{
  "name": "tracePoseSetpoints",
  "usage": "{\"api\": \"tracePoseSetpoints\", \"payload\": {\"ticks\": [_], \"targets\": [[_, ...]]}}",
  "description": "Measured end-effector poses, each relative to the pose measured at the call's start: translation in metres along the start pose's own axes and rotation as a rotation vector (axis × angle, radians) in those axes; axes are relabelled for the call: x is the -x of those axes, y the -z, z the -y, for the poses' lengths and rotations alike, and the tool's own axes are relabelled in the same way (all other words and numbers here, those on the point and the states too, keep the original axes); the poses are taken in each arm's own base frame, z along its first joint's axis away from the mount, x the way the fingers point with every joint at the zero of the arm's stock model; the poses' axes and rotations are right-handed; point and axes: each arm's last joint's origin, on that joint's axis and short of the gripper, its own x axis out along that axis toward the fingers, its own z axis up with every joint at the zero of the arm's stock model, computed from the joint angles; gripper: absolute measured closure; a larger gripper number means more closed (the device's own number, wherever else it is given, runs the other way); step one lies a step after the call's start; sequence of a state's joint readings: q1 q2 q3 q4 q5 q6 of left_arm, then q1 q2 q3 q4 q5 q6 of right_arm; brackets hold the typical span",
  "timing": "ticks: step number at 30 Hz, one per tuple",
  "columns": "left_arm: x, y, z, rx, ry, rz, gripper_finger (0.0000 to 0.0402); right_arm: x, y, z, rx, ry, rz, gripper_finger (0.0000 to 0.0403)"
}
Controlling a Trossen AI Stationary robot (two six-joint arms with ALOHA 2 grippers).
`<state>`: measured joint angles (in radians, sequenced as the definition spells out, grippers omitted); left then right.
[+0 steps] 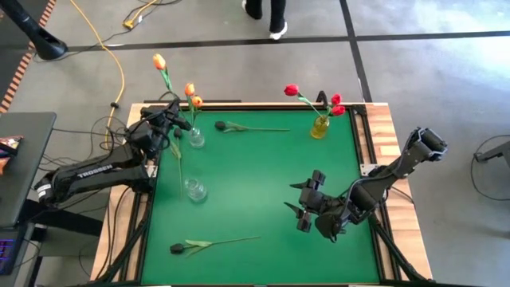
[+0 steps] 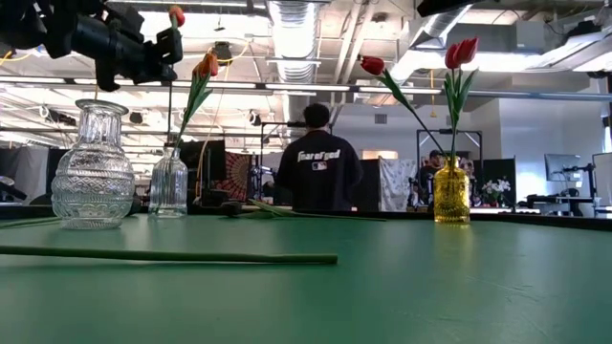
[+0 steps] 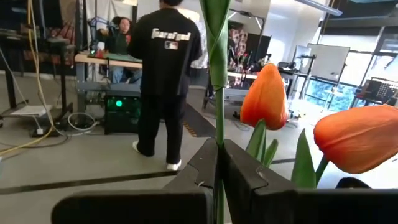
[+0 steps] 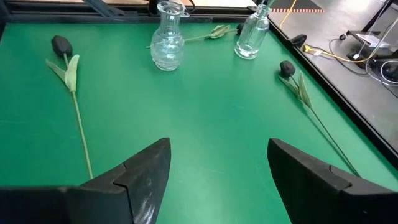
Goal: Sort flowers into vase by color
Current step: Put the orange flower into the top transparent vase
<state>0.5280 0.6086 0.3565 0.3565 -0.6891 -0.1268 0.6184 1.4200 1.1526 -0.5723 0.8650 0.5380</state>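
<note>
Above the table: my left gripper [image 1: 170, 119] pinches an orange tulip [image 1: 159, 62] by its upright stem, just beside the clear vase [image 1: 195, 137] already holding two orange blooms. Table level: red tulips stand in the yellow vase [image 2: 451, 199]. Left wrist: fingers [image 3: 186, 180] clamp the stem. Right wrist: my right gripper [image 4: 217, 168], spread, faces three dark tulips [image 4: 61, 45] lying flat.
</note>
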Motion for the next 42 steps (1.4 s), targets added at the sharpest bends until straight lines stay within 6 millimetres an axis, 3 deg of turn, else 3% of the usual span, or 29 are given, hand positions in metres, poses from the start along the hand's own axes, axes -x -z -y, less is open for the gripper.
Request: {"api": "tracePoseSetpoints", "payload": {"ticks": [9,27,42], "targets": [[-0.004,0.001,-0.003,-0.016,0.006,-0.004,0.0401,-0.005,-0.002,0.005,0.004,0.022,-0.005,0.0107],[-0.023,0.028,0.005,-0.053,-0.011,-0.140,0.0401,-0.003,-0.004,0.010,0.008,0.026,-0.011,0.0107],[-0.022,0.034,0.004,0.015,-0.021,-0.194,0.0398,-0.003,-0.003,0.010,0.008,0.026,-0.013,0.0107]]}}
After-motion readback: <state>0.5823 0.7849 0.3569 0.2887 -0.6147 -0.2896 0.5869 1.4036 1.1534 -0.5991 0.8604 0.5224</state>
